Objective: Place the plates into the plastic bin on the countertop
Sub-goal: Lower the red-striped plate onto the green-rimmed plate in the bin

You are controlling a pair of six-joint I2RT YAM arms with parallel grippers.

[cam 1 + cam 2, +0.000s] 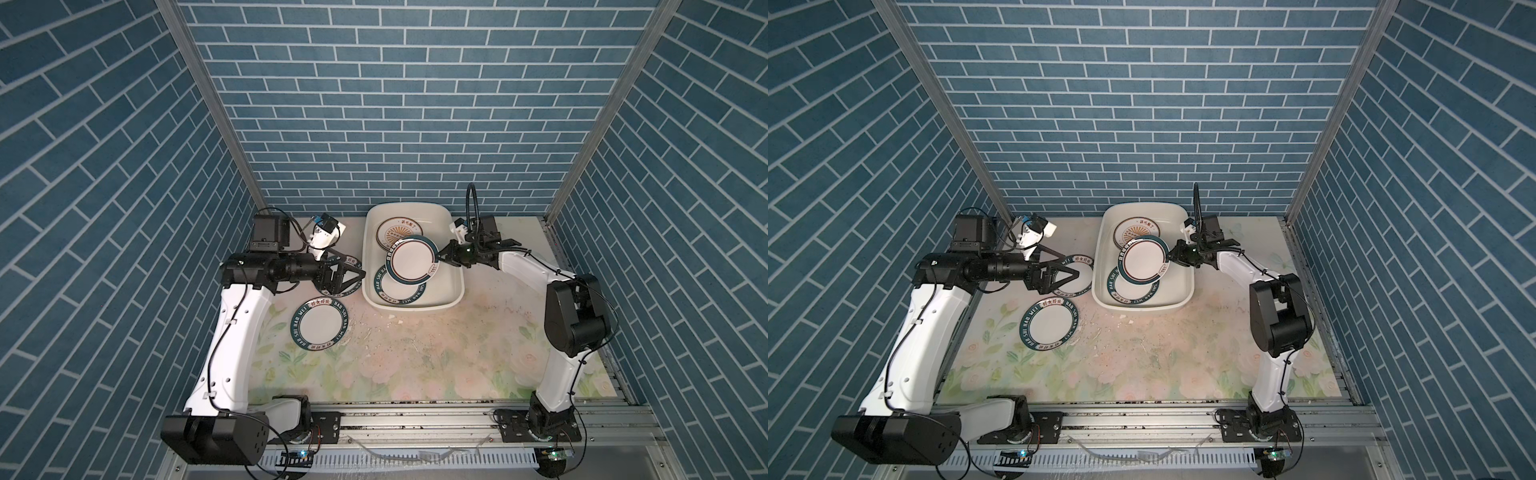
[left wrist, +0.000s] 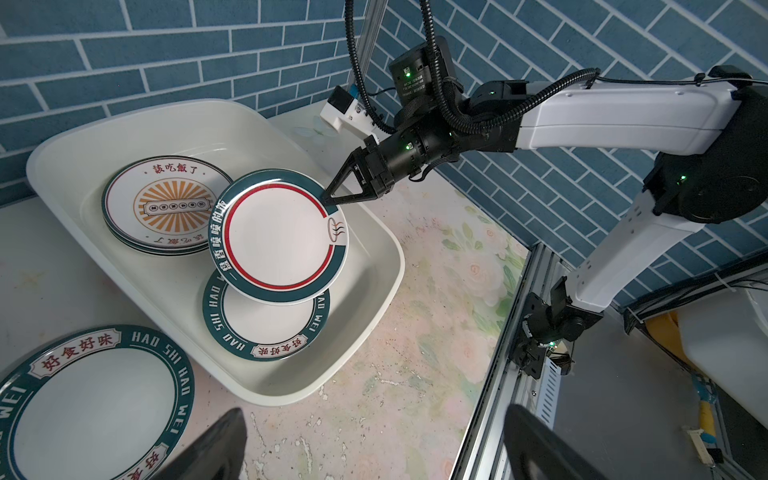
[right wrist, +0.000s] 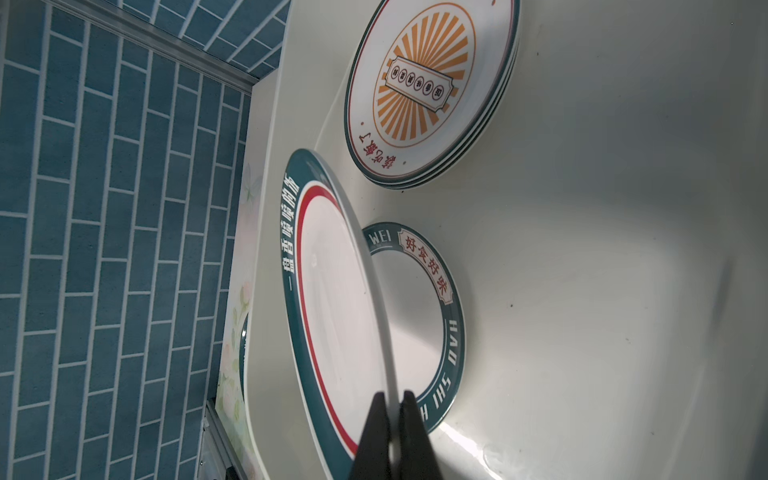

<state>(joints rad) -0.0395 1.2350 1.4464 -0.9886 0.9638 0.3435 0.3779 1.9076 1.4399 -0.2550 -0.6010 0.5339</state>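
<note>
Step in hand: setting a plate into the bin (image 1: 455, 286). Right fingers (image 3: 374, 436) clamped on the rim of the ringed plate (image 2: 282, 237), teal and red, edge pinched between them in the right wrist view. Held tilted above the bin's middle, clear of the bin floor, overlapping the lettered plate (image 2: 270, 332) lying flat at the bin's near end. Close to the sunburst stack (image 1: 397, 233) at the bin's far end; cannot tell whether touching its edge.

Left fingers (image 2: 220, 444) spread wide, gripping nothing, hovering just left of the bin over a second lettered plate (image 1: 1081, 270) on the worktop (image 1: 415, 365). Third lettered plate (image 1: 320, 325) also outside, left of the bin's near corner.

Next, probably: level out, lower onto the lettered plate inside the bin, then let go. Needs a low release, since hard plates dropped tilted will likely clatter or slide off the one below. Also needs clearance from the bin's right wall when pulling back. After that, two plates to fetch, both left of the bin.

Worktop: pale floral print, scuffed, with white chips (image 1: 392, 318) and dark specks scattered in front of the bin. Blue brick-pattern walls (image 1: 395, 124) behind and to both sides of the bin. Aluminium rail (image 1: 415, 415) along the worktop edge farthest from the bin.
</note>
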